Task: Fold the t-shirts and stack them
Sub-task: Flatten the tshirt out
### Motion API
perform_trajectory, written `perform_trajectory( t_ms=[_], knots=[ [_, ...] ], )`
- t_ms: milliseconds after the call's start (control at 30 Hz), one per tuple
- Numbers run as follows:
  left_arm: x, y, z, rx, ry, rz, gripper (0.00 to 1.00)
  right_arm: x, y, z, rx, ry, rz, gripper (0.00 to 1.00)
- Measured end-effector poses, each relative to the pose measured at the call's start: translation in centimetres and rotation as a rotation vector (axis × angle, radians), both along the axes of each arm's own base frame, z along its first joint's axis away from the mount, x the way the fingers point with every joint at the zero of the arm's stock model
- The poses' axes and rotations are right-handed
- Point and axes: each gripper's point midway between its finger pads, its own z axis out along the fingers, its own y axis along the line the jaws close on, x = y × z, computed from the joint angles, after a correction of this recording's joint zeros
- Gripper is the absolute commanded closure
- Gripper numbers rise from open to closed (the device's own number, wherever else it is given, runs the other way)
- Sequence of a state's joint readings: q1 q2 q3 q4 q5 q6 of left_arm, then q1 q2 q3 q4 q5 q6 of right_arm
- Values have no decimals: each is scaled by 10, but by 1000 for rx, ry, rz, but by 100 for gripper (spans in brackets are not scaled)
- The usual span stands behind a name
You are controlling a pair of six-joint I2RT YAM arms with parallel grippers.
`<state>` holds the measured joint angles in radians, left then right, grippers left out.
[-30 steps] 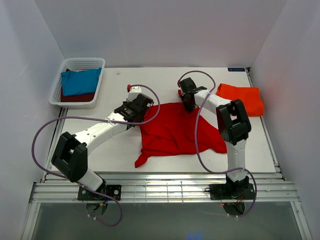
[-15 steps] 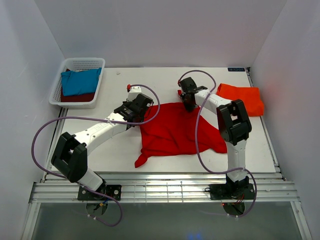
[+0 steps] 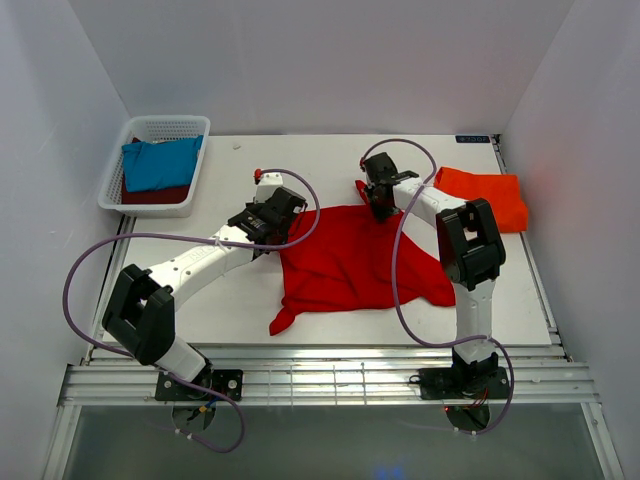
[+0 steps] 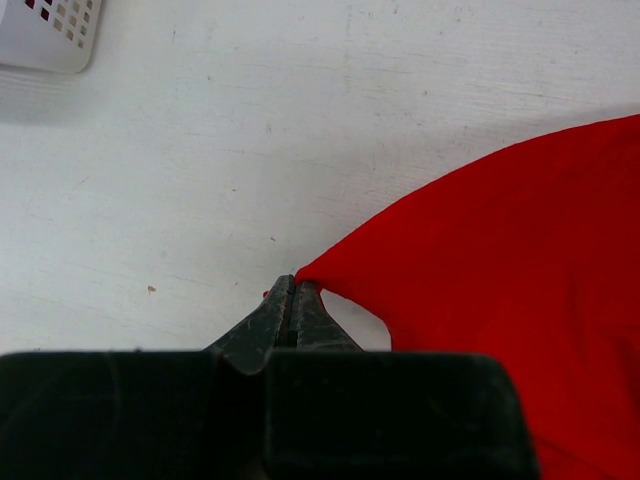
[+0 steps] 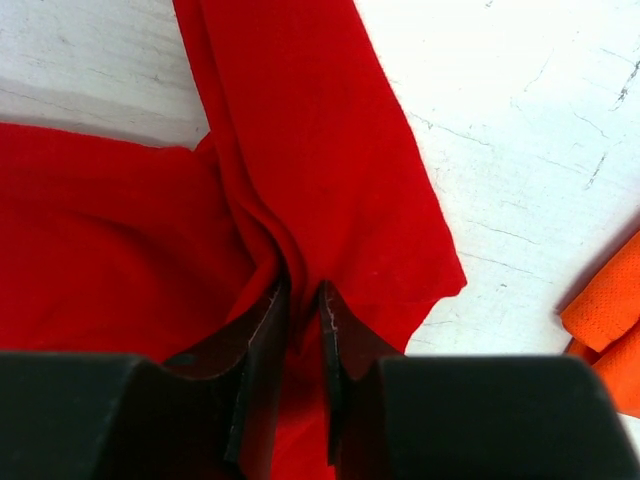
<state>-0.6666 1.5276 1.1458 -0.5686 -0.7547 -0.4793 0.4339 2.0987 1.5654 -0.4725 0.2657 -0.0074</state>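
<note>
A bright red t-shirt [image 3: 350, 265] lies spread and rumpled in the middle of the table. My left gripper [image 3: 282, 238] is shut on its left corner, and the cloth [image 4: 500, 260] stretches away to the right from the pinched tips [image 4: 293, 282]. At the shirt's far edge, by a sleeve [image 5: 300, 130], is my right gripper [image 3: 378, 207]. Its jaws [image 5: 303, 288] stand slightly apart with a raised fold of red cloth between them. An orange-red t-shirt [image 3: 485, 198] lies folded at the far right, and its edge [image 5: 605, 310] shows in the right wrist view.
A white mesh basket [image 3: 160, 125] stands at the far left with a teal-blue shirt [image 3: 160, 165] on top of a dark maroon one [image 3: 150, 195]. Its corner [image 4: 50, 30] shows in the left wrist view. White walls close in the table's sides and back.
The right gripper has shifted slightly towards the far right and its jaws have parted a little around the fold. The left arm has held still.
</note>
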Motion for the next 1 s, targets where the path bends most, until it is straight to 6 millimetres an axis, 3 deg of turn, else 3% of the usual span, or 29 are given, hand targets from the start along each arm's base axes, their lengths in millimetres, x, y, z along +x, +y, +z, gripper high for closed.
perform_trajectory(
  t_ms=[167, 300, 433, 767, 1000],
  knots=[
    [0, -1, -1, -5, 3, -4, 100, 1, -1, 3, 3, -5, -3, 75],
    [0, -1, -1, -6, 4, -5, 100, 2, -3, 7, 10, -13, -6, 87],
    [0, -2, -1, -7, 5, -6, 100, 4, -5, 10, 14, -18, -12, 92],
    [0, -2, -1, -11, 5, -5, 100, 7, -9, 42, 34, -75, -23, 82],
    [-1, -2, -1, -14, 5, -3, 100, 7, -15, 44, 30, -67, -35, 80]
  ],
)
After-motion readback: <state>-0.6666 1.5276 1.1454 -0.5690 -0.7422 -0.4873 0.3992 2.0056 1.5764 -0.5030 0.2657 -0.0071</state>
